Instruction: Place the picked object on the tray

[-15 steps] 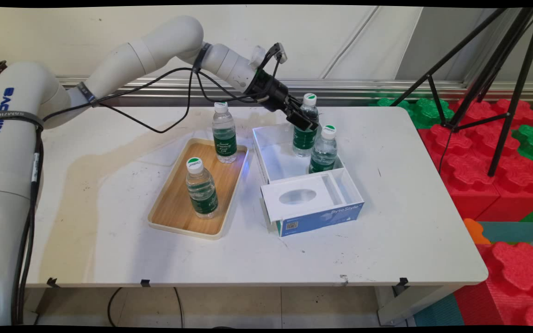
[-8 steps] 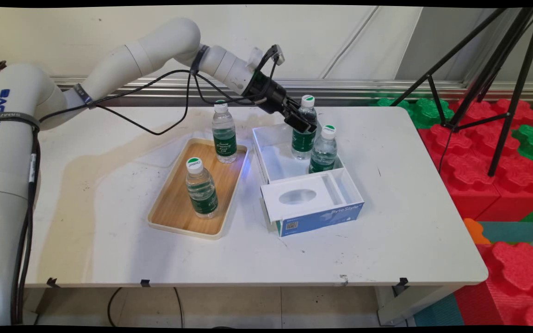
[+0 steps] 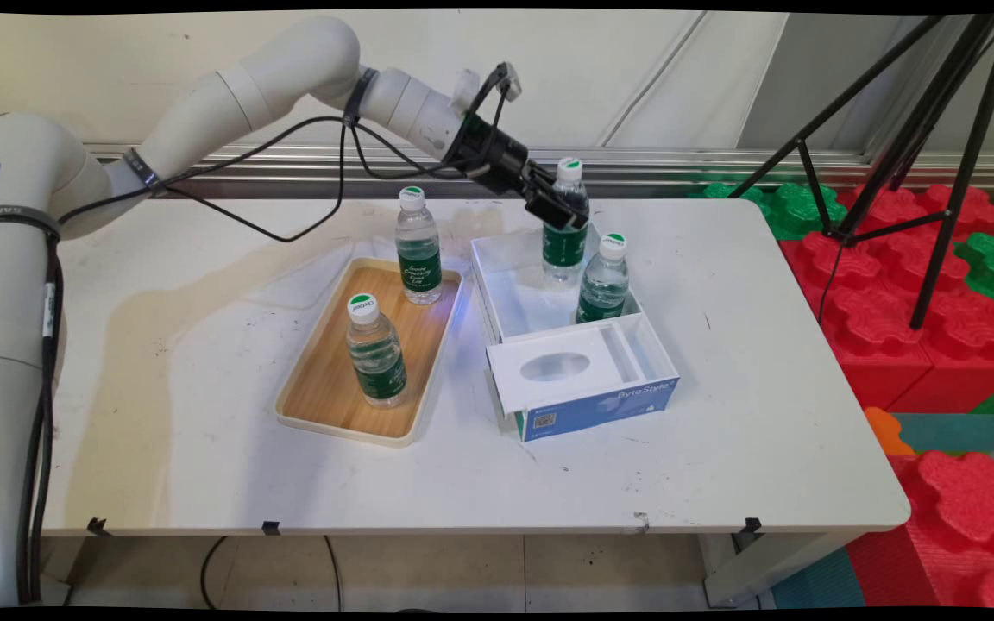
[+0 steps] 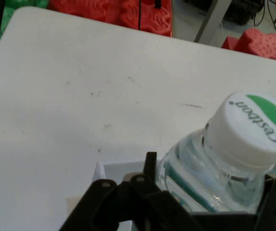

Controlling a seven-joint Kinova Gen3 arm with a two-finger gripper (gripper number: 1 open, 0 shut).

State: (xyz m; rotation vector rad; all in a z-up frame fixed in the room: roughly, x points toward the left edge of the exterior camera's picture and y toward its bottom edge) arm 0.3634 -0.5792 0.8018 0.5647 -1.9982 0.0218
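Note:
My gripper [image 3: 559, 211] is shut on a clear water bottle [image 3: 566, 246] with a green label and a white cap, gripping it just below the neck. The bottle hangs over the far end of a white open box [image 3: 600, 405] with a blue front, its base a little above the box floor. A second, similar bottle [image 3: 605, 278] stands in the box right beside it. In the hand view the held bottle [image 4: 200, 178] fills the lower right between the gripper [image 4: 215, 192] fingers [image 4: 150, 166], its cap [image 4: 251, 127] facing the camera, and a corner of the box [image 4: 114, 168] shows below.
A wooden tray [image 3: 333, 379] left of the box carries two more bottles, one near [image 3: 376, 349] and one far [image 3: 418, 246]. A black tripod [image 3: 937, 155] and red and green foam blocks [image 3: 894, 285] stand past the table's right edge [image 3: 851, 379].
The gripper has risen and drifted slightly left with the bottle in its grip, so the bottle's base has come up off the box floor. The other bottles have not moved.

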